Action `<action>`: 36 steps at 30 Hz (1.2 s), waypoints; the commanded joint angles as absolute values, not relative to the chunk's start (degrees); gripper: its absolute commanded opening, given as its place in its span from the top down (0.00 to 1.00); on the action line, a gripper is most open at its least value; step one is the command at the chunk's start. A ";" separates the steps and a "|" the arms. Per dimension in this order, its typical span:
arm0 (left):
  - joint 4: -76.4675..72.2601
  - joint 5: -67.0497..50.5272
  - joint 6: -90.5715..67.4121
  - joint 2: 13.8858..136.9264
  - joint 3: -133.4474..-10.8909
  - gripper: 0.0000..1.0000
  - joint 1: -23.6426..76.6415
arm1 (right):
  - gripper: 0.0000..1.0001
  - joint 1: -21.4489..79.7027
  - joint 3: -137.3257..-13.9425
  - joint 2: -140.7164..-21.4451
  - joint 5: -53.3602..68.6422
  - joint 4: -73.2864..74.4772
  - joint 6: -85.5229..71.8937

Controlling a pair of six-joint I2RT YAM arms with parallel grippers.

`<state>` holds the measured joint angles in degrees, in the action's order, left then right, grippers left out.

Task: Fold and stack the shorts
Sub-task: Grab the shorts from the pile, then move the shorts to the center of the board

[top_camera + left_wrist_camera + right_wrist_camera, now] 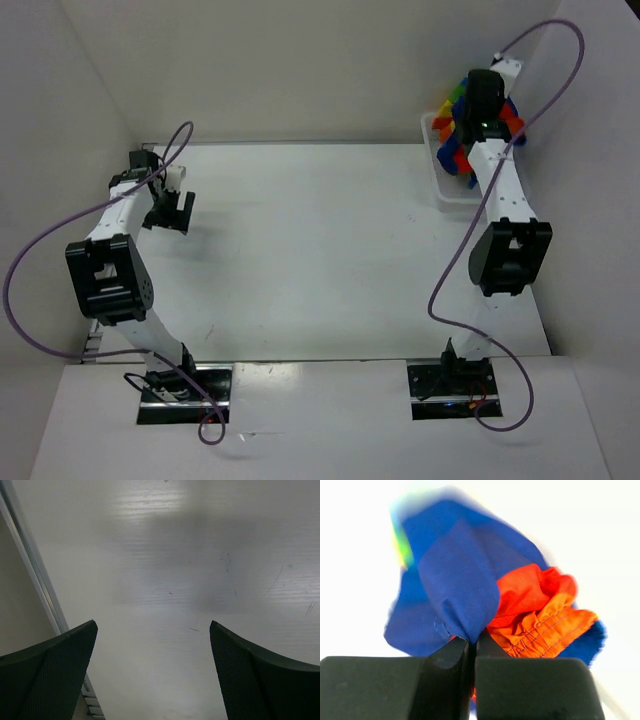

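R gripper point(472, 645): jaws clenched on a blue fold of the shorts point(455, 580). Orange gathered fabric is seen just right of the pinch. The shorts are bunched at the far right, over the white basket point(441, 186), partly hidden by the R arm; whether clear of it can't be told. L gripper point(152, 630): jaws spread wide, nothing held, table point(200, 555) below, far left, well apart from the shorts.

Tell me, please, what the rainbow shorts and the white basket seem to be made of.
Shorts: thin, soft woven fabric, likely synthetic; it creases, shines faintly, and shows stitched gathers on the orange band. Basket: probably plastic, judging by its rigid white rim.
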<state>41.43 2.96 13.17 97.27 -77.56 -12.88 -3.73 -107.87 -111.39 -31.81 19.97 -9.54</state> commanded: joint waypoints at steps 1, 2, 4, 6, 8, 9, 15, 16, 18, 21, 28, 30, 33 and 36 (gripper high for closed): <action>44.12 2.47 14.77 101.51 -83.04 0.00 -13.01 | 1.00 4.02 -117.85 -100.29 -36.39 10.55 -0.30; 44.12 1.42 14.77 101.51 -84.97 0.00 -13.79 | 1.00 8.48 -120.12 -99.24 -35.69 9.15 1.22; 43.25 -2.45 13.10 102.04 -86.22 0.00 -14.41 | 1.00 13.51 -122.94 -96.43 -34.55 7.39 5.78; 42.37 -4.39 12.05 100.73 -87.36 0.00 -14.41 | 1.00 21.42 -122.96 -92.49 -31.48 2.04 8.77; 40.27 -6.50 11.25 99.33 -87.36 0.00 -14.41 | 1.00 28.35 -121.65 -90.01 -29.54 -2.00 10.90; 39.73 -7.55 10.38 99.32 -87.36 0.00 -14.41 | 1.00 29.69 -121.64 -88.43 -27.18 -2.02 9.42; 38.23 -8.96 8.44 98.53 -88.15 0.00 -14.41 | 0.99 31.55 -110.08 -85.35 -23.20 4.47 -5.87; 38.23 -8.96 7.92 98.53 -89.37 0.00 -14.41 | 0.99 31.55 -108.21 -85.34 -23.90 5.61 -9.46; 38.23 -8.96 7.91 98.53 -90.43 0.00 -14.94 | 0.96 31.55 -102.26 -85.34 -22.95 7.55 -12.64; 38.23 -8.44 7.91 98.00 -91.85 0.00 -14.94 | 0.96 31.55 -94.34 -86.30 -18.73 8.08 -19.40; 38.75 -4.93 7.21 99.92 -92.64 0.00 -14.94 | 0.27 33.83 -89.37 -99.83 -7.21 13.68 -24.88; 38.76 -4.92 7.21 100.46 -92.64 0.00 -14.94 | 0.09 33.84 -90.09 -101.95 -7.99 15.72 -23.74; 39.29 -6.40 8.60 99.93 -91.41 0.00 -14.94 | 0.01 33.84 -85.90 -97.24 -12.46 13.11 -21.28; 43.67 -9.83 12.12 97.83 -91.41 0.00 -10.39 | 0.00 33.84 -80.43 -92.04 -16.68 10.37 -19.25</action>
